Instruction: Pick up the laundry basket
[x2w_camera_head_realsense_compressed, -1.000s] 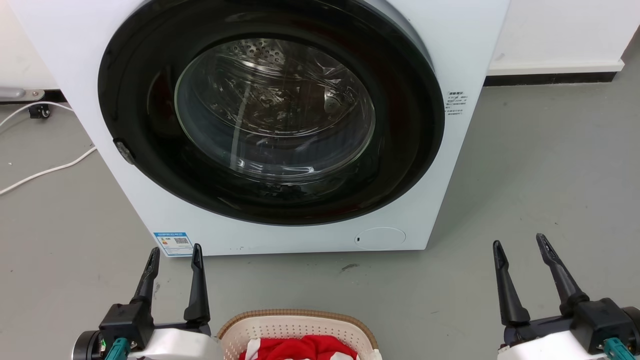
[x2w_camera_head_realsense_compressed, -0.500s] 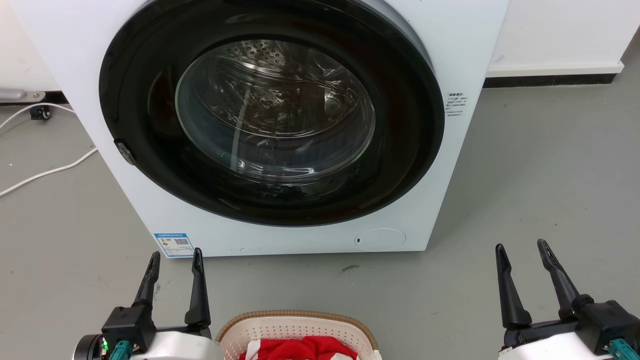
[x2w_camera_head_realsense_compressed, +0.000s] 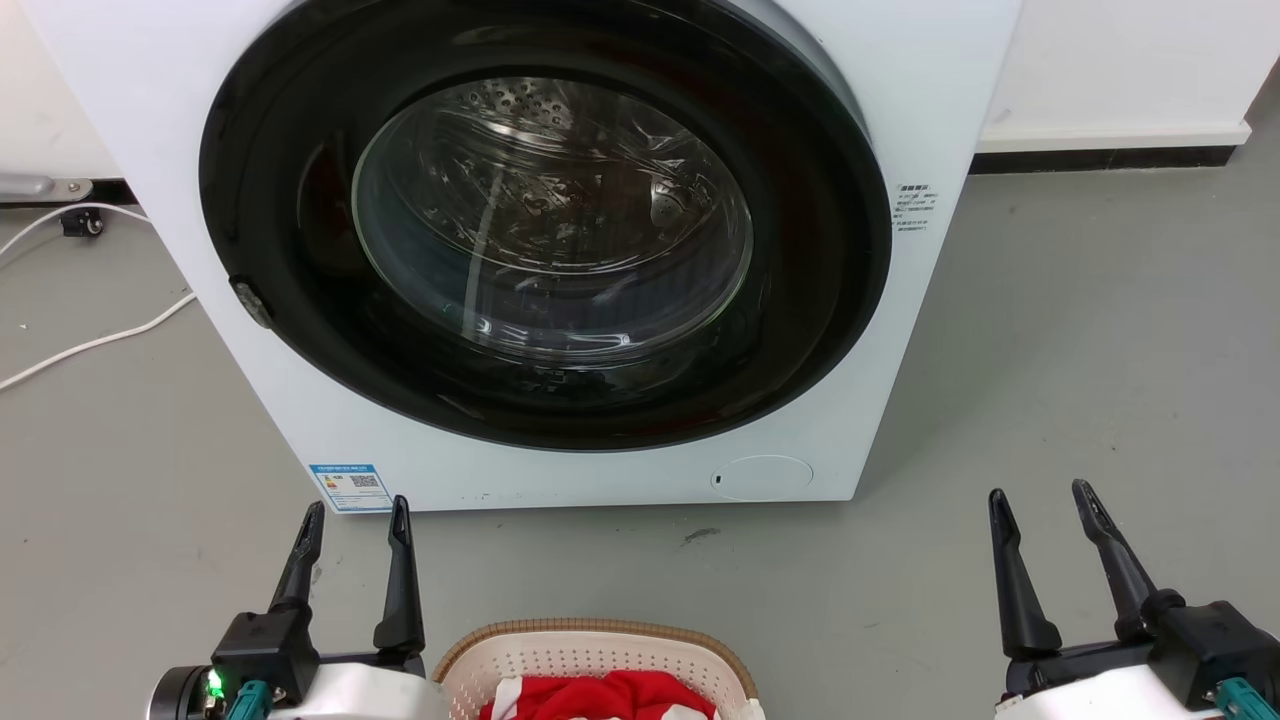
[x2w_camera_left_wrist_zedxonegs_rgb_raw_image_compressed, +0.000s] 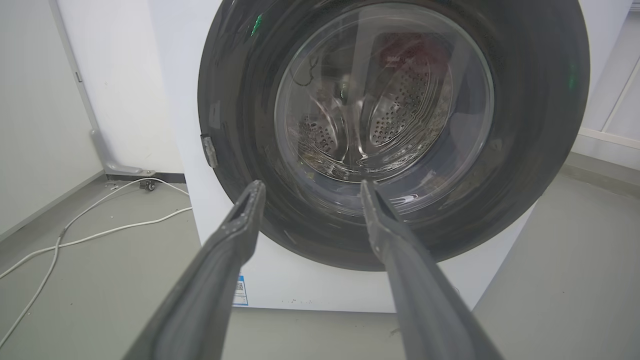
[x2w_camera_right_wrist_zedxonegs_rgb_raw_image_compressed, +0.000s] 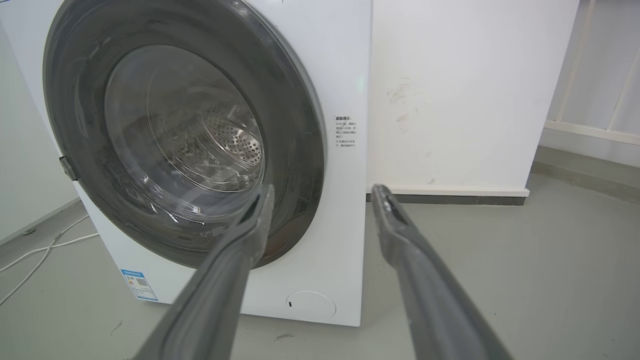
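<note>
The laundry basket (x2w_camera_head_realsense_compressed: 590, 655) sits on the floor at the bottom middle of the head view: cream perforated walls, brown woven-look rim, red cloth (x2w_camera_head_realsense_compressed: 600, 695) inside; its near part is cut off by the frame edge. My left gripper (x2w_camera_head_realsense_compressed: 357, 510) is open just left of the basket, fingers pointing toward the washing machine, nothing between them. My right gripper (x2w_camera_head_realsense_compressed: 1040, 492) is open far to the basket's right, also holding nothing. In the left wrist view the left gripper (x2w_camera_left_wrist_zedxonegs_rgb_raw_image_compressed: 310, 185) stands open, and in the right wrist view the right gripper (x2w_camera_right_wrist_zedxonegs_rgb_raw_image_compressed: 325, 189) does too.
A white washing machine (x2w_camera_head_realsense_compressed: 900, 300) with a shut round dark door (x2w_camera_head_realsense_compressed: 545, 225) stands close ahead on the grey floor. White cables (x2w_camera_head_realsense_compressed: 90, 340) lie on the floor at left. A white wall with a dark baseboard (x2w_camera_head_realsense_compressed: 1100, 157) runs behind at right.
Both grippers have sunk slightly lower in the head view. The basket and washing machine have not moved.
</note>
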